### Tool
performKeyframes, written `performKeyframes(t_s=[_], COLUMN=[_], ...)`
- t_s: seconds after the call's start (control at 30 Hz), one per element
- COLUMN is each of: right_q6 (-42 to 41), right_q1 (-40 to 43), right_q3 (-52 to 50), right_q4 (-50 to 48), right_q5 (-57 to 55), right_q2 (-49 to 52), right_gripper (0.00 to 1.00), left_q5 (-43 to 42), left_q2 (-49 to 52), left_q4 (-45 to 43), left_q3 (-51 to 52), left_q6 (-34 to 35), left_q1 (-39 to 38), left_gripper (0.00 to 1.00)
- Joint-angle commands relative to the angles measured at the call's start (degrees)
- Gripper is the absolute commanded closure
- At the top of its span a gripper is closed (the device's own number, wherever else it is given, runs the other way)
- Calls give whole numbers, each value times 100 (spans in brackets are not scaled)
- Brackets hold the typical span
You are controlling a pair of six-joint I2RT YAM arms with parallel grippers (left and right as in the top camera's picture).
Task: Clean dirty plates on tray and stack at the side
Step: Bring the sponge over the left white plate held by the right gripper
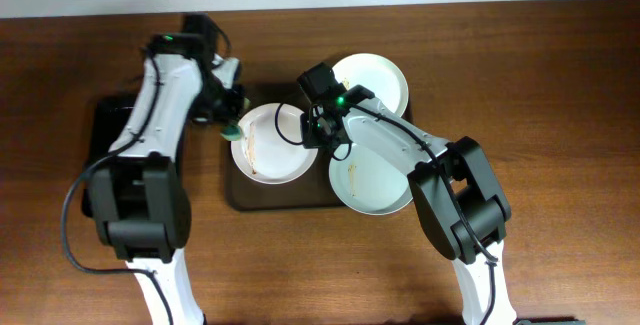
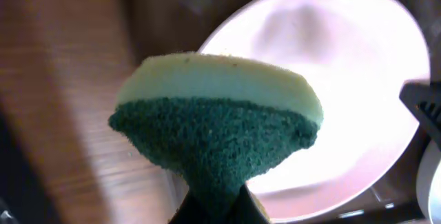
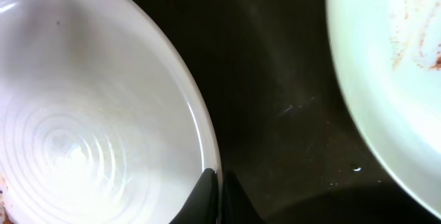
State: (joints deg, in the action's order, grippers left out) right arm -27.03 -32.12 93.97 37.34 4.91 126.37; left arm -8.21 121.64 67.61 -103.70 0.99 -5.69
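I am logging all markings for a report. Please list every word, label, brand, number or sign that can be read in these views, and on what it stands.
None: no word, label, brand, number or sign can be read in any view.
The three white plates, the dark brown tray and the green and yellow sponge are unmarked.
The small green light is a lamp, not lettering.
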Motion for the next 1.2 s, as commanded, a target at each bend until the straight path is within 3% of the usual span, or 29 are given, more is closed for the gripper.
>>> performKeyframes(t_s=[0.0,0.2,0.67,0.83,1.03,1.17], right_q6=[-9,-9,-9,-9,-9,-9], right_q1=[-9,-9,-11,-9,-11,-9], right_q3=[42,42,42,42,42,42], right_q4=[-17,-31,-55,-55,-37,-37], right_q5=[74,94,92,92,92,92], right_q2=[55,55,55,55,55,55], right_gripper=[96,96,96,96,96,96], left_q5=[-105,640,2155,2028,544,498], left_q2=[-9,-9,24,31,28,28], left_q4=[-343,-1067,-2413,-2015,-726,-863], left_q3=[411,979,1604,1604,1602,1602], left_q6=[225,289,485,597,601,581], left_q1=[-269,-824,-852,-857,-857,-857], left_gripper=[99,99,99,99,99,99])
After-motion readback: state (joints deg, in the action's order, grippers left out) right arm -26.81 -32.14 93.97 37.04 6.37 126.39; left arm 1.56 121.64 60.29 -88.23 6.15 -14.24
